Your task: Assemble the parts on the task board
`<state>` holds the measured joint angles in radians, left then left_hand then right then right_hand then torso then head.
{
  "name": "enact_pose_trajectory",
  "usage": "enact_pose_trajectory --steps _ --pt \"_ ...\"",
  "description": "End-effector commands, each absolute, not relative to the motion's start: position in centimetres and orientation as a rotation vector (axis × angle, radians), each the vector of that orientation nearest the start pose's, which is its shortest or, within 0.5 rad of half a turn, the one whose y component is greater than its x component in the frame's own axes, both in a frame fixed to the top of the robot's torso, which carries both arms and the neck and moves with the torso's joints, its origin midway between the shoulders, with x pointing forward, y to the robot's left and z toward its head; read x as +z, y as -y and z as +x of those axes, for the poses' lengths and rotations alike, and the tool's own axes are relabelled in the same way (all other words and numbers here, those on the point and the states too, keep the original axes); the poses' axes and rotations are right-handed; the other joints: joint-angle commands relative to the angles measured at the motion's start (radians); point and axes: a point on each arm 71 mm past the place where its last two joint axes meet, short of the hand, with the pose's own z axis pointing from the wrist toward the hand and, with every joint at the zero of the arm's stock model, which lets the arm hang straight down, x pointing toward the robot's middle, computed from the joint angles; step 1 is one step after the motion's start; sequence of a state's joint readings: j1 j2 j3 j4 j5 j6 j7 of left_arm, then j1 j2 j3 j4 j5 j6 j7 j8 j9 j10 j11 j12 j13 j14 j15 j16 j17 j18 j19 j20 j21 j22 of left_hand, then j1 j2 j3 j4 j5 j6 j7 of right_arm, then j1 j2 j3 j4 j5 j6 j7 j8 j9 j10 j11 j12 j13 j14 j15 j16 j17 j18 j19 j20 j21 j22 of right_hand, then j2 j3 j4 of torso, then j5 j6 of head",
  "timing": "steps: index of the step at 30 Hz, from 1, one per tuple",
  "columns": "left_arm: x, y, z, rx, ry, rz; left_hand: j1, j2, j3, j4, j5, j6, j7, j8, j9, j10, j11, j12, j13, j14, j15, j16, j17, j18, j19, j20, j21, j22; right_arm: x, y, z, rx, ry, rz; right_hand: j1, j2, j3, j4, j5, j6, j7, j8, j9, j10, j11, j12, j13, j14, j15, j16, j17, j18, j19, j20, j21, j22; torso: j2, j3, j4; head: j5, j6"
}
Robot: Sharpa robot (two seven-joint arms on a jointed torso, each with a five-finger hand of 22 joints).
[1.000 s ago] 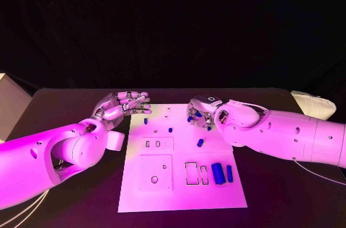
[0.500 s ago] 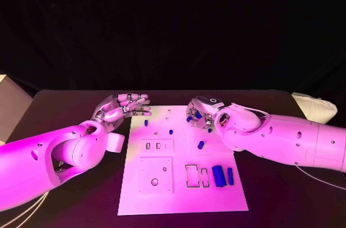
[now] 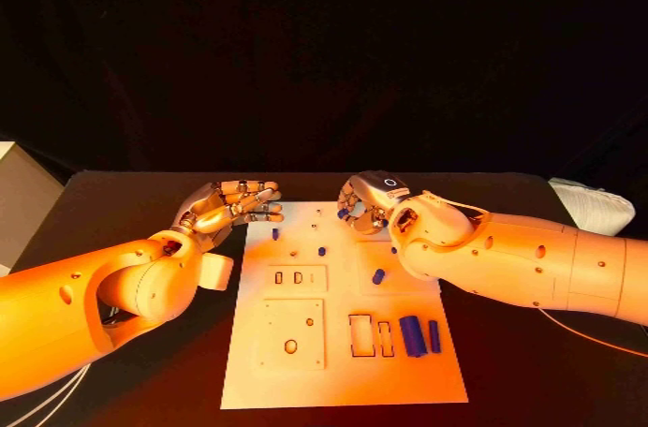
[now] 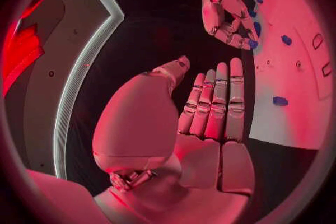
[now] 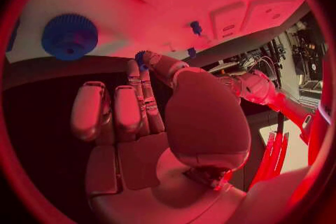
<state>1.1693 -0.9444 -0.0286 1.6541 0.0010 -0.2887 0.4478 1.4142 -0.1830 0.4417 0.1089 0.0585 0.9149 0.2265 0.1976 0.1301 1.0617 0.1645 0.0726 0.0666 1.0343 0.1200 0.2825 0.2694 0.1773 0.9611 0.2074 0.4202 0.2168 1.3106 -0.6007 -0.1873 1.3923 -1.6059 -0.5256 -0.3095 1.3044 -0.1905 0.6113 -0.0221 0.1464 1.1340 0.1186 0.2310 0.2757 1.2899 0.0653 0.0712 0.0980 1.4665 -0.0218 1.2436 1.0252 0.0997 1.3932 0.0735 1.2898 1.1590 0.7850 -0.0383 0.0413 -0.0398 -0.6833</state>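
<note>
Black table [image 3: 135, 188] carries the white board [image 3: 338, 352]; right hand [image 3: 362, 205] pinches a small, half-hidden blue part [image 5: 140, 58]; left hand [image 3: 232, 200] empty, fingers extended.

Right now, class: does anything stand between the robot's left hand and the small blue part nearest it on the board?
Nothing visible does. The left hand hovers at the task board's far left corner, holding nothing; the blue part stands just beside its fingertips, with bare board between them.

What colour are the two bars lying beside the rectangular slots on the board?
Blue bars, clearest in the head view.
</note>
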Motion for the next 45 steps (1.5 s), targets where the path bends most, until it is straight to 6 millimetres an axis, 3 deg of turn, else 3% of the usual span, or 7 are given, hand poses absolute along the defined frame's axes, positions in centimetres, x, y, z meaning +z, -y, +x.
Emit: enact_pose_trajectory --steps 1,9,17,27,30,38,45 --pt "-17.2 -21.6 45.9 -1.656 -1.397 -1.095 -0.010 0.004 0.002 -0.002 -0.003 -0.001 0.003 -0.004 -0.002 -0.001 0.007 -0.006 -0.001 -0.008 -0.001 -0.002 0.001 -0.001 -0.005 0.001 0.006 0.001 -17.1 12.0 51.2 0.507 -1.435 -0.212 0.011 0.015 -0.002 0.003 -0.001 0.001 -0.004 0.008 0.035 0.025 -0.018 -0.004 0.001 0.014 -0.009 0.005 0.001 -0.018 0.006 0.001 0.005 0.002 0.002 0.0007 -0.0003 0.005 -0.002" --pt "-17.1 -21.4 45.9 -1.663 -1.400 -1.092 -0.010 0.003 0.002 -0.004 -0.003 -0.001 0.003 -0.005 -0.002 -0.002 0.008 -0.006 -0.001 -0.009 0.000 -0.002 0.002 -0.001 -0.006 0.001 0.008 0.002 -17.1 10.5 51.6 0.523 -1.426 -0.217 0.011 0.014 -0.001 0.003 0.000 -0.002 -0.003 0.008 0.037 0.024 -0.017 -0.005 0.001 0.014 -0.009 0.006 0.002 -0.018 0.006 0.000 0.005 0.002 0.008 -0.0022 0.0047 0.007 -0.008" --pt "-17.0 -21.3 45.9 -1.666 -1.400 -1.089 -0.010 0.003 0.002 -0.004 -0.003 -0.001 0.003 -0.005 -0.002 -0.002 0.008 -0.006 -0.001 -0.009 0.000 -0.002 0.002 -0.001 -0.006 0.001 0.008 0.002 -17.0 9.7 52.0 0.531 -1.419 -0.223 0.012 0.013 0.000 0.002 0.001 -0.005 -0.002 0.008 0.038 0.022 -0.016 -0.006 0.000 0.014 -0.008 0.008 0.003 -0.018 0.007 0.001 0.008 0.006 0.012 -0.0071 0.0087 -0.001 -0.007" --pt "-16.8 -21.3 46.0 -1.667 -1.398 -1.086 -0.011 0.003 0.004 -0.006 -0.003 -0.001 0.003 -0.005 -0.002 -0.002 0.007 -0.006 -0.001 -0.010 0.000 -0.002 0.003 -0.001 -0.007 0.001 0.010 0.003 -17.1 9.3 52.2 0.527 -1.424 -0.226 0.012 0.013 0.001 0.002 0.002 -0.007 -0.001 0.008 0.039 0.021 -0.016 -0.007 0.000 0.014 -0.008 0.010 0.005 -0.020 0.009 0.001 0.012 0.012 0.014 -0.0069 0.0080 0.006 -0.007" --pt "-16.8 -21.3 46.0 -1.665 -1.400 -1.087 -0.011 0.003 0.004 -0.006 -0.003 -0.001 0.003 -0.005 -0.002 -0.002 0.007 -0.006 -0.001 -0.010 0.000 -0.002 0.003 -0.001 -0.007 0.001 0.010 0.003 -17.1 9.2 52.2 0.527 -1.426 -0.228 0.012 0.012 0.001 0.001 0.002 -0.009 0.000 0.008 0.040 0.020 -0.015 -0.008 0.000 0.015 -0.008 0.011 0.007 -0.019 0.008 0.001 0.011 0.011 0.016 -0.0068 0.0070 0.013 -0.006" --pt "-16.8 -21.3 46.0 -1.663 -1.401 -1.087 -0.012 0.003 0.004 -0.007 -0.003 -0.002 0.005 -0.005 -0.002 -0.003 0.008 -0.006 -0.001 -0.012 0.000 -0.002 0.004 -0.001 -0.008 0.001 0.012 0.004 -17.1 9.0 52.3 0.526 -1.432 -0.234 0.012 0.010 0.002 0.001 0.002 -0.011 0.001 0.008 0.042 0.018 -0.014 -0.008 0.000 0.015 -0.007 0.012 0.006 -0.019 0.007 0.001 0.011 0.010 0.018 -0.0080 0.0089 0.012 -0.005" --pt "-16.8 -21.2 46.1 -1.661 -1.403 -1.088 -0.012 0.003 0.005 -0.008 -0.003 -0.003 0.005 -0.006 -0.002 -0.004 0.009 -0.006 -0.001 -0.012 0.000 -0.002 0.005 -0.001 -0.009 0.001 0.013 0.005 -17.1 8.8 52.2 0.531 -1.440 -0.240 0.011 0.009 0.002 0.001 0.002 -0.012 0.001 0.008 0.042 0.017 -0.013 -0.008 0.000 0.014 -0.006 0.012 0.006 -0.019 0.007 0.001 0.010 0.010 0.018 -0.0074 0.0072 0.020 -0.008"
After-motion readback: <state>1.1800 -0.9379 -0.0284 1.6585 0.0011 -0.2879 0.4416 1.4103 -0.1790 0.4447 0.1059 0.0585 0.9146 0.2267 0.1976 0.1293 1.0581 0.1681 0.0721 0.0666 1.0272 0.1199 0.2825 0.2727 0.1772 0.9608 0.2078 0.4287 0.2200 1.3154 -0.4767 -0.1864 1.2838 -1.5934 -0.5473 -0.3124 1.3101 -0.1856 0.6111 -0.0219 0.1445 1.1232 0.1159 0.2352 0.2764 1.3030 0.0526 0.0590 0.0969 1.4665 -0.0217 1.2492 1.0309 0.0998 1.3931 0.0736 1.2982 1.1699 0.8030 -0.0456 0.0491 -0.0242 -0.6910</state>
